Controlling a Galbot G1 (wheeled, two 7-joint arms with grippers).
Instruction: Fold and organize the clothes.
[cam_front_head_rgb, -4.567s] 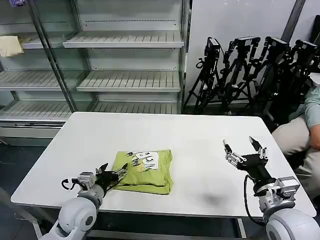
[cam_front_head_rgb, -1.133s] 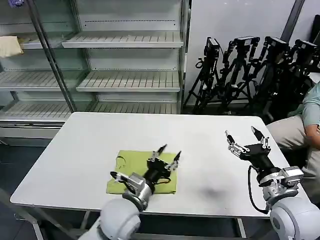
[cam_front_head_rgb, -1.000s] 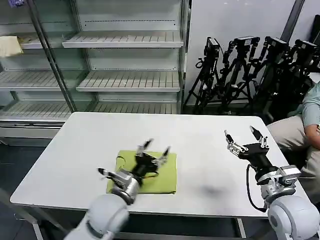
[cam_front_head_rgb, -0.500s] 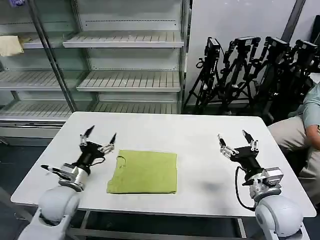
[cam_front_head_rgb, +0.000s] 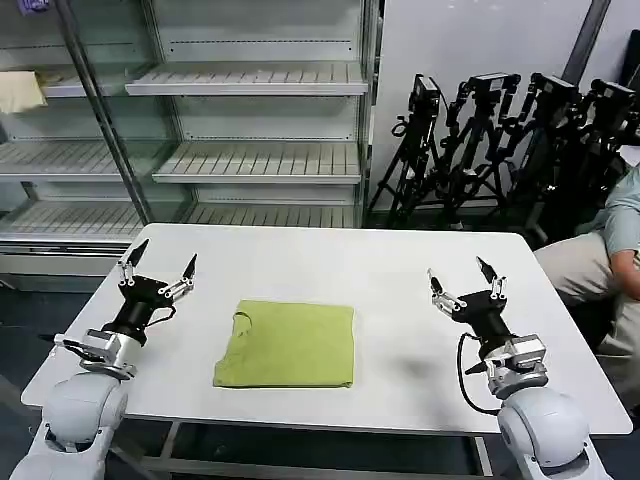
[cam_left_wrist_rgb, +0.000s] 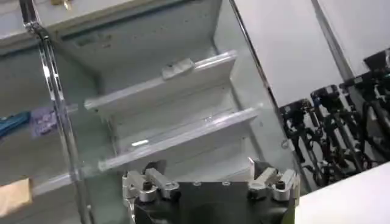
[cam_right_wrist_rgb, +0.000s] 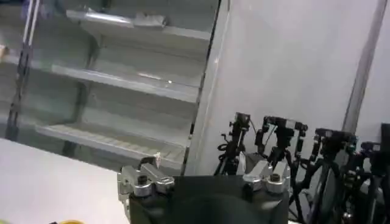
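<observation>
Folded lime T-shirt (cam_front_head_rgb: 288, 345) lies flat on the table (cam_front_head_rgb: 400, 275) (no container).

A white table (cam_front_head_rgb: 400, 270) carries the folded lime T-shirt (cam_front_head_rgb: 288, 344).

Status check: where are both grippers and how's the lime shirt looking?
Left gripper open, raised left of shirt. Right gripper open, raised to its right. Lime T-shirt folded flat on table. Nothing in the way.
</observation>
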